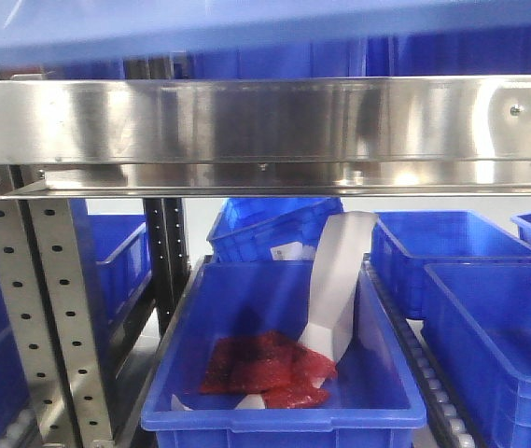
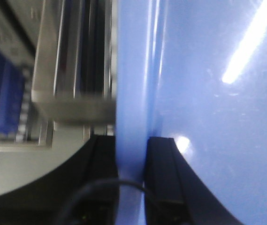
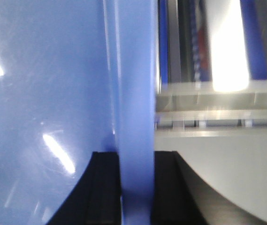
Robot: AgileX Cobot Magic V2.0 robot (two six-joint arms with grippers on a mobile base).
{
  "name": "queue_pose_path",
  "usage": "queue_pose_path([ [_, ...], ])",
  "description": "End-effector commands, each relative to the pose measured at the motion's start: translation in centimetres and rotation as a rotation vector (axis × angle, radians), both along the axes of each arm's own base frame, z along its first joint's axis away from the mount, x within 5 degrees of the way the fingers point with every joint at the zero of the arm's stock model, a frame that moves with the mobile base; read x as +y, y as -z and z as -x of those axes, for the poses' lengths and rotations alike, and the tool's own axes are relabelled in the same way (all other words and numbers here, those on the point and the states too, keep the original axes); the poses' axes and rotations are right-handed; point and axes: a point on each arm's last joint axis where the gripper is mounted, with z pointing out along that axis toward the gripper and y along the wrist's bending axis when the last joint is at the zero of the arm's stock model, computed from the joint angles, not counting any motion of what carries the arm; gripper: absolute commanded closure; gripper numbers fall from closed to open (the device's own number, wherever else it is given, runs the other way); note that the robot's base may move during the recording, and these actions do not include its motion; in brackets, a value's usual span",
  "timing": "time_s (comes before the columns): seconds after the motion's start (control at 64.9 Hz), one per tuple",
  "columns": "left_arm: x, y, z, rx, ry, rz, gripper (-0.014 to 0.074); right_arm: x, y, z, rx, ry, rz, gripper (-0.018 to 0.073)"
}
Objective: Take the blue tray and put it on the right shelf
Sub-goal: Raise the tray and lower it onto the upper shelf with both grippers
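Note:
The glossy light-blue tray (image 1: 200,23) fills the top of the front view, held above the shelf's shiny steel front rail (image 1: 274,121). My left gripper (image 2: 132,145) is shut on the tray's left rim (image 2: 131,84), one black finger each side. My right gripper (image 3: 135,157) is shut on the tray's right rim (image 3: 133,79) the same way. The tray floor (image 2: 217,117) shows beside the left jaws and also beside the right jaws (image 3: 44,93). The arms themselves are out of the front view.
Below the rail, a deep blue bin (image 1: 274,373) holds red packets (image 1: 265,369) and a white scoop-like piece (image 1: 340,280). More deep blue bins (image 1: 489,327) stand to the right and behind. Perforated grey uprights (image 1: 36,299) stand at the left. Roller tracks (image 1: 433,383) run between bins.

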Motion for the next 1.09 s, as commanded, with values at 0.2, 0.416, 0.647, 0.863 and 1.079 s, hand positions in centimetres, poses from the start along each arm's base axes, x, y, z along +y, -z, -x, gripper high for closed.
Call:
queue_pose_path([
  [0.2,-1.9,-4.8,-7.3,-0.317,-0.007,0.218,0.0617,1.7,-3.6,-6.9,-0.272,-0.011,-0.156,0.0412],
  [0.416,-2.6,-3.8,-11.4,-0.419,-0.019,0.258,0.0617,2.7,-2.7,-11.0,-0.402,-0.017,-0.175,0.0412],
  [0.647,-3.1,-1.1,-12.8,-0.321,-0.031,0.231,0.0617,3.4,-0.4,-12.9,-0.368,-0.016,-0.159,0.0412],
  [0.863,-3.3,0.7,-13.5,-0.266,-0.038,0.192,0.0591,3.4,1.0,-13.5,-0.306,-0.007,-0.130,0.0409],
  [1.079,-3.1,0.8,-13.7,-0.284,-0.041,0.144,0.0297,2.4,1.3,-13.7,-0.290,0.016,-0.068,0.0274],
])
